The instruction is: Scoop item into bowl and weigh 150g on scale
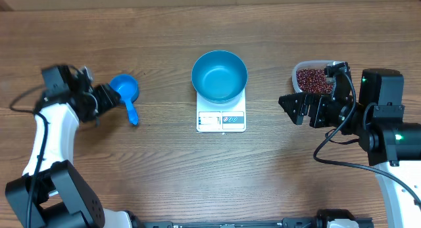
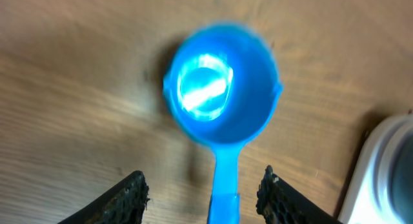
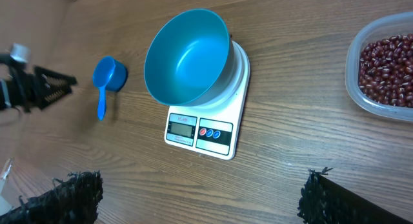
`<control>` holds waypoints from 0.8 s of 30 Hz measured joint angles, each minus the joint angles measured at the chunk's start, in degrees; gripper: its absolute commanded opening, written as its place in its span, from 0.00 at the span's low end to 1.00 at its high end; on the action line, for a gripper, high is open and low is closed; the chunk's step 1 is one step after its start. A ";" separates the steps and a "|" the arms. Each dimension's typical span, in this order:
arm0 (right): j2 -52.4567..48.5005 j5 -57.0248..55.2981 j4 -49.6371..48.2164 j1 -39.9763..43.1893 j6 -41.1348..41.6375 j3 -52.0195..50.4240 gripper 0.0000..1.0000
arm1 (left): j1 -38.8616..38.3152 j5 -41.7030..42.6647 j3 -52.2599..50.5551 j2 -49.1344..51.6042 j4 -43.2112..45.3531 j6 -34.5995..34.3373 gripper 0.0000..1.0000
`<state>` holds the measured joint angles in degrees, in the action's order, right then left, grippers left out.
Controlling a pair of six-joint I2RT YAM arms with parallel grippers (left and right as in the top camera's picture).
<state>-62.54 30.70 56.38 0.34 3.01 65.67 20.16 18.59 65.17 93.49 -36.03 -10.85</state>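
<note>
- Glossy blue round bowl [image 1: 220, 77], empty, seated on flat white square scale [image 1: 221, 121], counter centre, ready for weighing;
- Small dark red-brown beans [image 1: 314, 80] in clear plastic tub [image 1: 297, 73], 3 o'clock;
- Small blue handled scoop [image 1: 125, 90], 9 o'clock; left jaws part-open in the air beside it, gripping nothing;
- Right jaws wide, empty, beside tub.

A blue bowl [image 1: 220, 77] sits on the white scale [image 1: 221, 120] at the middle of the bench [image 1: 164, 169]. To its left lies a blue scoop [image 1: 125, 90], with the left hand [image 1: 105, 100] just beside it. At right, a tub [image 1: 309, 63] holds beans [image 1: 314, 80], and the right hand [image 1: 291, 110] is near it.
</note>
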 measured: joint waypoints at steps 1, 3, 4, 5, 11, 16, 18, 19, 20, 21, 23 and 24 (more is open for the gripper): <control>0.00 0.00 0.00 0.00 0.04 0.00 1.00 | -0.39 -0.92 1.49 -0.07 0.02 0.24 0.61; -0.22 0.00 0.02 -0.02 0.00 0.00 1.00 | -1.53 -3.08 3.58 -0.17 0.87 0.57 0.62; -0.61 0.00 0.02 -0.02 0.00 0.00 1.00 | -1.95 -3.91 3.96 -0.22 1.01 0.61 0.61; -1.01 -0.02 0.07 -0.02 0.00 0.00 1.00 | -2.47 -5.14 4.00 -0.22 0.92 0.63 0.60; -4.20 0.00 0.22 0.00 -0.02 0.00 1.00 | -3.30 -8.24 3.98 2.78 2.86 1.75 0.49; -6.16 0.00 1.14 -0.02 0.00 0.00 1.00 | -3.32 -9.01 3.98 7.87 6.03 2.32 0.46; -6.40 -0.02 1.18 0.00 0.00 0.00 1.00 | -3.37 -9.05 3.98 9.01 6.64 2.32 0.42; -6.40 0.00 1.20 0.00 -0.02 0.00 1.00 | -3.69 -9.05 3.98 9.84 7.34 2.34 0.41; -6.40 -0.02 1.20 -0.02 0.00 0.00 1.00 | -3.93 -9.09 3.98 10.60 7.56 2.36 0.39; -6.40 0.00 1.29 -0.02 0.00 0.00 1.00 | -4.26 -9.22 3.98 11.39 7.78 2.32 0.38; -6.40 0.00 1.27 -0.02 -0.02 0.00 1.00 | -5.14 -9.46 3.98 13.09 8.13 2.19 0.35; -6.40 0.00 1.25 0.00 0.02 0.00 1.00 | -5.27 -9.49 3.98 13.92 8.41 1.95 0.33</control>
<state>-68.95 30.70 57.63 0.34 3.03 65.67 14.90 9.10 69.14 107.42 -27.62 -8.91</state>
